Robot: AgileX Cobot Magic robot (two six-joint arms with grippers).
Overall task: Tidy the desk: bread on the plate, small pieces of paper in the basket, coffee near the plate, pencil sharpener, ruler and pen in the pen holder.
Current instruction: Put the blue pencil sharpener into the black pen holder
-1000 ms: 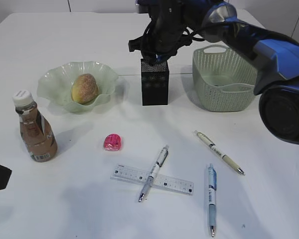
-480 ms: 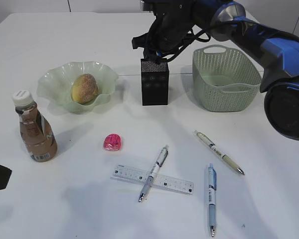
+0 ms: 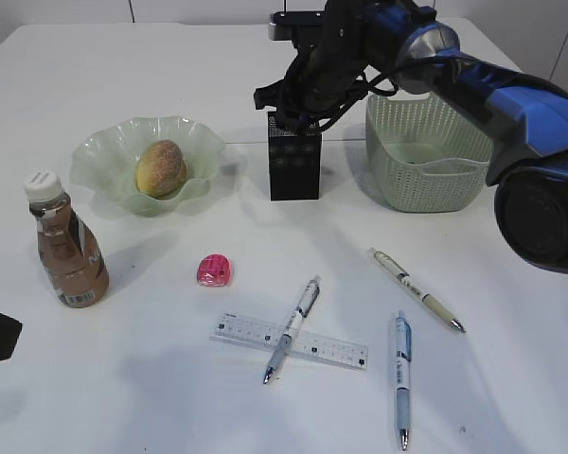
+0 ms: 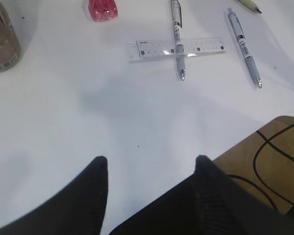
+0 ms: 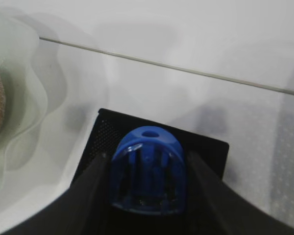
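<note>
Right hand (image 5: pixel 148 205) tips in view, gripping blue sharpener (image 5: pixel 148 177), holder (image 5: pixel 208 149) interior hidden

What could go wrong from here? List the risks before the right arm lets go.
1. The blue pencil sharpener, held between the right gripper's jaws above the black pen holder, could hit the rim and bounce out if it is released off-centre.
2. The arm hangs close over the pen holder; a sideways move could tip it.
3. One pen lies across the ruler, so picking up either may drag the other.

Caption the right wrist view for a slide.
Right tool holds a blue sharpener above the black pen holder, beside the plate.
</note>
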